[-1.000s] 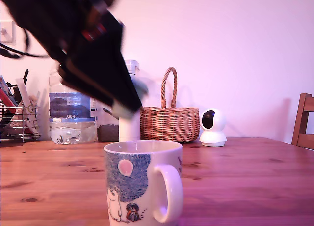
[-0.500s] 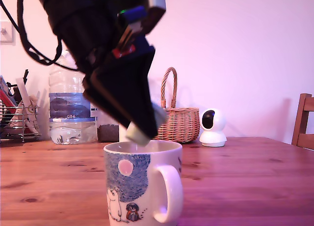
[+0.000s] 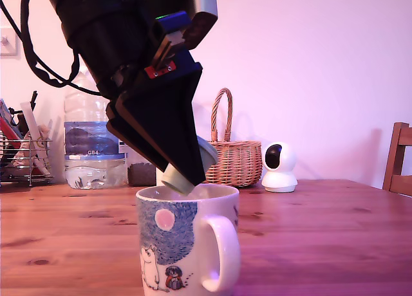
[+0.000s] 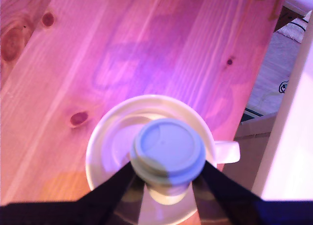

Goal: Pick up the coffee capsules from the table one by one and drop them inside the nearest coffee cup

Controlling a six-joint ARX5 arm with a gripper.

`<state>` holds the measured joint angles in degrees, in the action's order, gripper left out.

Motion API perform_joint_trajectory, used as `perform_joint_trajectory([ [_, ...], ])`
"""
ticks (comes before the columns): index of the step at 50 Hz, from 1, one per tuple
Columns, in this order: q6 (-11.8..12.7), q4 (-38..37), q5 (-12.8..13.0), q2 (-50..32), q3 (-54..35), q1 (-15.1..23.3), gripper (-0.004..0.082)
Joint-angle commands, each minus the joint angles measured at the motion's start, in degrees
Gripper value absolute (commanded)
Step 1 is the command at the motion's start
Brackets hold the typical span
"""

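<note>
Exterior view: the claw (image 3: pixel 187 170) hangs nose-down just above the mug (image 3: pixel 187 241), gripping a capsule (image 3: pixel 179 180) between its black fingers (image 3: pixel 161 125). The capsule's pale body pokes out at the fingertips, right over the mug's rim, tilted. Its rim edge shows as a grey-green sliver on the far side of the fingers.

Wrist view: the capsule (image 4: pixel 168 149) sits pinched between the two dark fingers (image 4: pixel 110 188), its flat round face turned to the camera. Directly beneath it lies the open mouth of the mug (image 4: pixel 105 146), with the handle sticking out to one side. What can be seen of the mug's inside is white and bare, but the capsule and fingers cover much of it, so its bottom cannot be fully checked.

Behind the claw in the exterior view stand a water bottle (image 3: pixel 90 145), partly hidden by the arm, a wicker basket (image 3: pixel 225 157) whose contents cannot be seen, and a small white camera (image 3: pixel 279 167). A wire rack (image 3: pixel 22 157) holding sundry items is cut off at the exterior view's left edge; a chair (image 3: pixel 399 157) is cut off at the right. The mug's base runs below the frame. The surface (image 3: pixel 322 231) around the mug shows wood grain and knots.
</note>
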<state>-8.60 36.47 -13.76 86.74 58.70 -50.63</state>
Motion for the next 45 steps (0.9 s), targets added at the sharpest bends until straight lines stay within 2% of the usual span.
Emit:
perform_joint_trajectory([
  [1, -0.5, -0.1, -0.1, 0.7, -0.3, -0.2, 0.0231],
  [3, -0.5, -0.1, -0.1, 0.7, -0.3, -0.2, 0.0284],
  [8, -0.5, -0.3, 0.0, 0.7, -0.3, -0.1, 0.0475],
  [11, -0.5, -0.5, 0.4, 0.7, -0.3, -0.1, 0.0548],
  [21, -0.4, 0.1, 0.7, 0.7, -0.3, -0.2, 0.0546],
  [24, -0.5, 0.2, 0.6, 0.7, -0.3, -0.2, 0.0507],
  [27, -0.5, 0.1, 0.4, 0.7, -0.3, -0.2, 0.0426],
  [32, -1.6, -0.4, -0.9, 0.6, -0.3, -0.2, 0.0210],
  [33, -2.5, -0.5, -1.6, 0.6, -0.3, -0.2, 0.0170],
  [35, -2.7, -1.2, -2.2, 0.6, -0.3, -0.2, 0.0060],
  [37, -3.5, -1.9, -3.4, 0.6, -0.3, -0.2, -0.0016],
  [45, -3.7, -5.8, -4.2, 0.2, -0.3, -0.2, -0.0019],
])
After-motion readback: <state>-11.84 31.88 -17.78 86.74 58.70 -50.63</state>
